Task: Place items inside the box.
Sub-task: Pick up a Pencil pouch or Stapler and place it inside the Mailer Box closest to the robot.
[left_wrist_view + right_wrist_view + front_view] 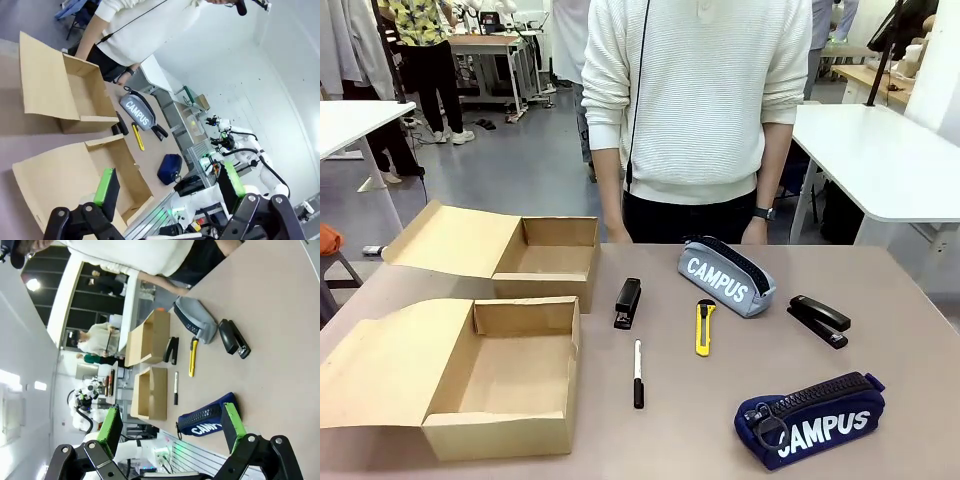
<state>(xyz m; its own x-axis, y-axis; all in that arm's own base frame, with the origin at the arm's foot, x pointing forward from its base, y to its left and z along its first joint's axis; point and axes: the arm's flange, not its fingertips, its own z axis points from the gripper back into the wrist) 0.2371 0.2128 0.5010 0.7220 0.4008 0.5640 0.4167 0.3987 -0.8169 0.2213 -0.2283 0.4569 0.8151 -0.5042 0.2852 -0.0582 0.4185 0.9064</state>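
navy pouch (205, 421) partly behind right pincer (170, 412); near box (380, 370) cropped at left

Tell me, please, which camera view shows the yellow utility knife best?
The front view: the yellow utility knife lies whole and unobstructed there. The left wrist view shows it small and distant; the right wrist view shows it whole and larger, but turned sideways.

Your front camera sits at the near edge of the worktop (900, 300), facing the person (695, 100) close across it. Your wrist cameras, rolled sideways, look across the worktop past the left claw (167, 182) and right claw (171, 422); all views share the grey pouch (725, 278).
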